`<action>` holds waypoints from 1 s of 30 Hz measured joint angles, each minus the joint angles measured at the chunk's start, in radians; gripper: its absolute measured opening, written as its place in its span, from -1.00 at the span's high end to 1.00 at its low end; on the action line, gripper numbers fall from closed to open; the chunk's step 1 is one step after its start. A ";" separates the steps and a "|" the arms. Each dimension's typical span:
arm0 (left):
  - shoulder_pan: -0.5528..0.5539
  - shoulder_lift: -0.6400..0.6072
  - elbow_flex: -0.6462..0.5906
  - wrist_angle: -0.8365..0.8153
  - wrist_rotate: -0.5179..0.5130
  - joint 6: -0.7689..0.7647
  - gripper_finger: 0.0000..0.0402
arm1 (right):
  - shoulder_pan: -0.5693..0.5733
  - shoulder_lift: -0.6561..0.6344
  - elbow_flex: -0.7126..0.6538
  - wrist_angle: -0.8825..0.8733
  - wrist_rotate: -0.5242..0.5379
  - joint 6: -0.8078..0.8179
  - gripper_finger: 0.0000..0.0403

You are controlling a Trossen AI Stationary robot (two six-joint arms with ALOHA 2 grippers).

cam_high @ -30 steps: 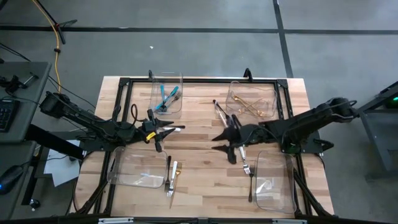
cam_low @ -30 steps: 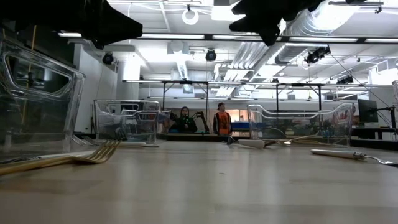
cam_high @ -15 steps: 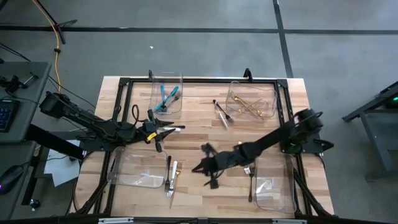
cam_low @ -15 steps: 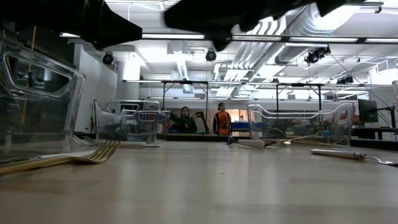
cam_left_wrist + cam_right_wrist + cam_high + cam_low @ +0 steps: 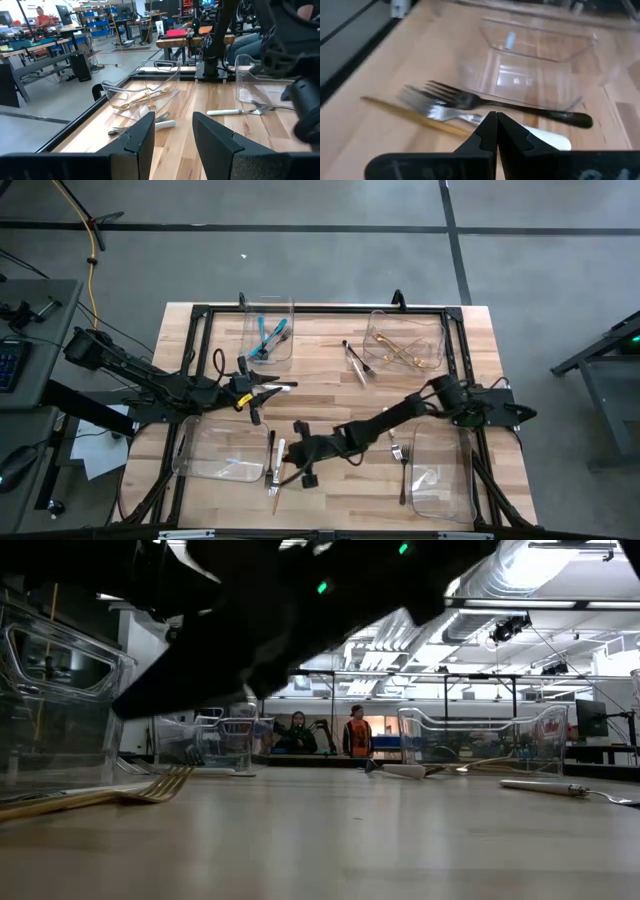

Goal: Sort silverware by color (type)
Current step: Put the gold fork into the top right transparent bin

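The right gripper [image 5: 290, 452], fingers pressed together on nothing, is hanging over the forks [image 5: 275, 463] beside the front-left bin [image 5: 215, 452]; it will need to spread before dropping onto one handle. Its wrist camera is separating dark fork [image 5: 510, 108], white-handled fork [image 5: 445, 112] and gold handle [image 5: 415, 117], while overhead they blur together. The left gripper [image 5: 275, 387] is waiting, parted and empty.

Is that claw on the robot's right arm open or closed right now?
Closed. In the right wrist view the right gripper's two dark fingers press together with nothing between them, above the forks lying on the table.
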 joint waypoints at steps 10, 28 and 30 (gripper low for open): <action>0.000 0.000 0.000 0.002 0.000 0.000 0.37 | -0.028 0.038 -0.005 -0.037 0.042 0.062 1.00; 0.000 0.000 0.000 -0.006 0.000 -0.001 0.37 | -0.053 0.026 -0.004 -0.198 0.205 0.022 1.00; 0.000 0.000 0.000 -0.006 0.000 -0.002 0.37 | -0.058 0.014 -0.004 -0.246 0.208 0.009 1.00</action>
